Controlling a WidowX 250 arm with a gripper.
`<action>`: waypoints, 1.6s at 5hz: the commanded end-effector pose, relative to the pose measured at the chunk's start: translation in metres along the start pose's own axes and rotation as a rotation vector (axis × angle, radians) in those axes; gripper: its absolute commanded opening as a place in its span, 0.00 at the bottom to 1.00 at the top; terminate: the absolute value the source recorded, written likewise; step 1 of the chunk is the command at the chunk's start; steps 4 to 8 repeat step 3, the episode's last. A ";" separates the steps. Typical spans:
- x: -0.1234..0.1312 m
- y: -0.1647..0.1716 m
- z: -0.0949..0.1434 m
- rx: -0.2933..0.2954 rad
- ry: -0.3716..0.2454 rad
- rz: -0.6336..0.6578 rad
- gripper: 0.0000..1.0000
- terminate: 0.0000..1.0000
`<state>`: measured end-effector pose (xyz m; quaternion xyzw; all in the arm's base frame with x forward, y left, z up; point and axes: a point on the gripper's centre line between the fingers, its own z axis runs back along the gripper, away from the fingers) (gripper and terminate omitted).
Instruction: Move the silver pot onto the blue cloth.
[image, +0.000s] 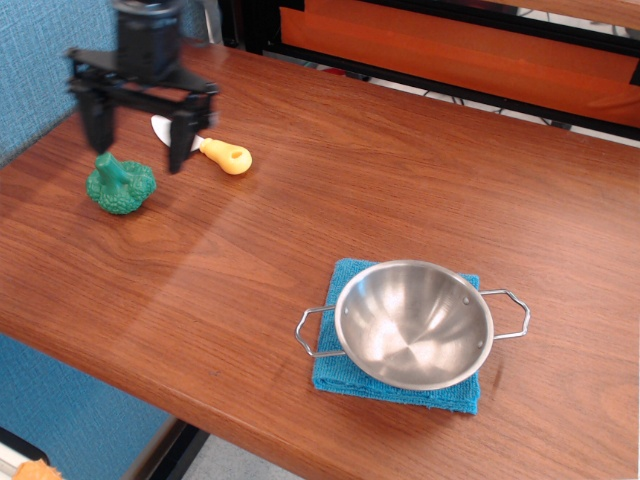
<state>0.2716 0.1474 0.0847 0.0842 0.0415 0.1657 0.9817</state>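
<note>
Shiny round steel pot (414, 322) sits centred on folded turquoise cloth (345, 376), near right of desk (400, 180). Gripper (138, 135), jaws spread, empty, far left. Placement looks still to come; keep clear.

We've got a reddish-brown wood-grain table (420, 190) filling most of the frame, a blue textured wall panel (40, 50) in the upper left, and an orange panel (480, 50) with black framing along the top.

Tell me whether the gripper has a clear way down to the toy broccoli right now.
Probably yes. The gripper hangs open just above the broccoli, nothing lies between them, and the toy knife sits off to one side.
</note>
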 end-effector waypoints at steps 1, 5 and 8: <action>-0.033 0.039 0.023 -0.034 -0.138 0.010 1.00 0.00; -0.033 0.039 0.023 -0.034 -0.138 0.010 1.00 1.00; -0.033 0.039 0.023 -0.034 -0.138 0.010 1.00 1.00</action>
